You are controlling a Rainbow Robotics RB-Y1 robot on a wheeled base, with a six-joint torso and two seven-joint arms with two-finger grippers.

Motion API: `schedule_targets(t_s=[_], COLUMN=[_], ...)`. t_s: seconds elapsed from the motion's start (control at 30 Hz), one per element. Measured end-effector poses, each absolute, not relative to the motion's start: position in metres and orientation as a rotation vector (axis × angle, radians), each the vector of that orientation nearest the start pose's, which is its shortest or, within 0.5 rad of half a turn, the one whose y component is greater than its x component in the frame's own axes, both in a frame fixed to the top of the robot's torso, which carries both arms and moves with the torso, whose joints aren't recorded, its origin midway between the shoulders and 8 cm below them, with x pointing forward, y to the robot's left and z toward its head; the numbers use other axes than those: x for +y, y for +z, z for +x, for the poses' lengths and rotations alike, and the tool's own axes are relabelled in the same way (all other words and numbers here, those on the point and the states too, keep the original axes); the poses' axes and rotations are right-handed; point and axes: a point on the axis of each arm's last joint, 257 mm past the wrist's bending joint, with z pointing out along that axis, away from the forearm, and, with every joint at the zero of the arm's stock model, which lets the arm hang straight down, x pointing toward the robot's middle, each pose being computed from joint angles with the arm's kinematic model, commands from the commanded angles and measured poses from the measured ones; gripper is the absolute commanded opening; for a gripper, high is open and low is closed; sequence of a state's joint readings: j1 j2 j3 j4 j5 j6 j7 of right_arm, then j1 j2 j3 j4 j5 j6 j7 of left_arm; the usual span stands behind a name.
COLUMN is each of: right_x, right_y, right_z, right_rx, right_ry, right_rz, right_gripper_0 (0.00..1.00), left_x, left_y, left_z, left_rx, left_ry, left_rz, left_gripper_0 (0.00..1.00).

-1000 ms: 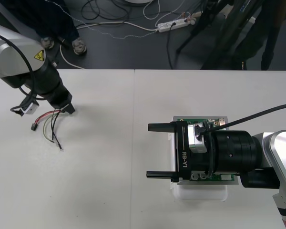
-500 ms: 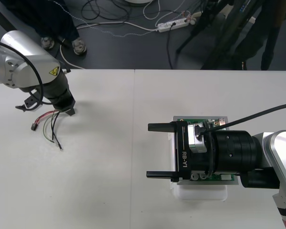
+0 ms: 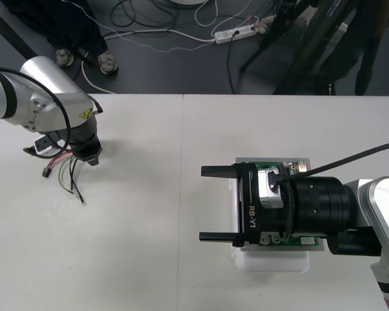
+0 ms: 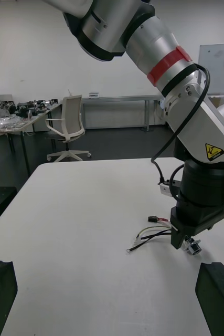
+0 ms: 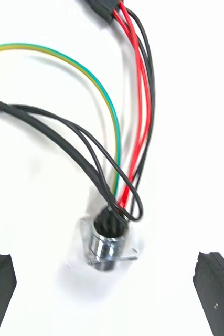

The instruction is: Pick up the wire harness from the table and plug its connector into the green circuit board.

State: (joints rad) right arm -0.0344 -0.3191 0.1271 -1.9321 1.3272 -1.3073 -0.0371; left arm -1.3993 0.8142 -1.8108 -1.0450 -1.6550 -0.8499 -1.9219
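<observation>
Here the wire harness [image 3: 68, 172] is seen lying on the bench [image 3: 149, 246] near its left edge. Its round metal socket [image 5: 109, 242] is flanked by the left jaws, held apart above it. The right jaws, also apart, are held over bare table just left of the green circuit board [image 3: 262, 162].

Plain light table [image 3: 181, 194] is carrying two things. White base [image 3: 272, 260] is sitting flat on it, with the green circuit board [image 3: 259, 162] on top. Wire harness [image 3: 68, 173] is lying loose on the tabletop, well apart from the base, toward the robot's left. Its red, black and green wires are fanning out. The black plug [image 3: 47, 173] is lying farthest from the base, and the round metal socket [image 5: 109, 244] is resting nearest it.
</observation>
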Motion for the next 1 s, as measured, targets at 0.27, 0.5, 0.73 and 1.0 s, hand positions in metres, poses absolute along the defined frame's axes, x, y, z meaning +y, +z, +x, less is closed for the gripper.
schedule_targets(t_s=[0.27, 0.5, 0.73, 1.0], right_x=[0.005, 0.001, 0.000, 0.000], right_y=[-0.125, -0.126, -0.125, -0.124], right_z=[0.291, 0.289, 0.290, 0.290], right_rx=[0.984, 0.976, 0.974, 0.973], right_ry=[0.958, 0.960, 0.956, 0.955], right_rz=[-1.344, -1.363, -1.364, -1.364], right_gripper_0=[1.00, 1.00, 1.00, 1.00], left_x=[0.311, 0.308, 0.309, 0.314], left_y=[-0.290, -0.291, -0.302, -0.312], left_z=[0.569, 0.581, 0.581, 0.578], left_rx=[1.371, 1.345, 1.348, 1.475], left_ry=[-0.295, -0.336, -0.350, -0.311], left_rz=[-2.392, -2.392, -2.394, -2.310], left_gripper_0=[1.00, 1.00, 1.00, 1.00])
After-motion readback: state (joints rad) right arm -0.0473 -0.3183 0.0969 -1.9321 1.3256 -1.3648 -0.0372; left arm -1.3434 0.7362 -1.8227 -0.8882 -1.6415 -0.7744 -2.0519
